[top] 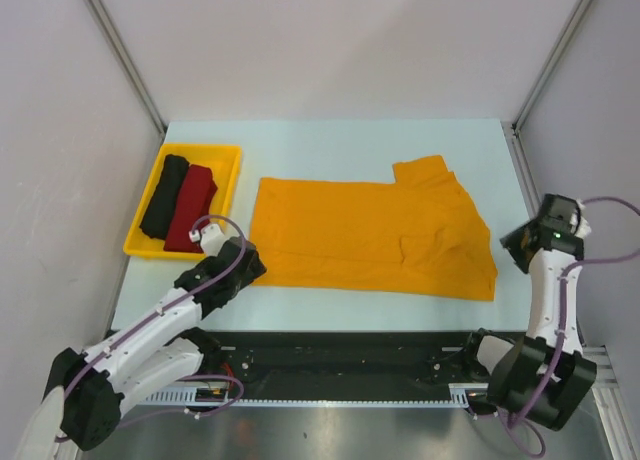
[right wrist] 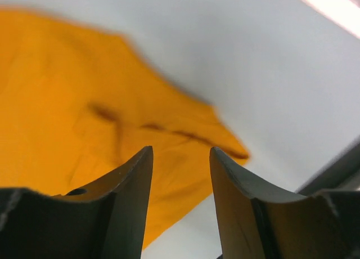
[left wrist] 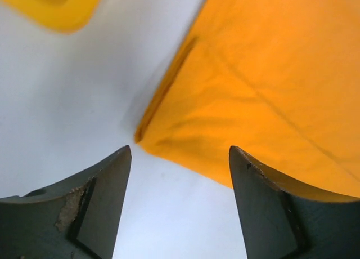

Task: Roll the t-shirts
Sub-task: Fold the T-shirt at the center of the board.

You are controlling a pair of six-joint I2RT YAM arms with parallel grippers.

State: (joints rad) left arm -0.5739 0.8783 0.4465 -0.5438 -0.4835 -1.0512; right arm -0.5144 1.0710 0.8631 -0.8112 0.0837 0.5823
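Mustard t-shirt point(left wrist: 270, 84) just ahead of parted jaws

This looks like a robot lab: plain white walls point(top: 340, 40), metal poles point(top: 120, 52), a pale table point(top: 330, 140), and a left robot arm point(top: 160, 325) and right robot arm point(top: 548, 300) with purple wires point(top: 612, 201)

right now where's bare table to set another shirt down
Bare white table runs along the far edge behind the spread mustard cotton t-shirt. The rigid yellow plastic tray is crowded with the black roll and dark red roll.
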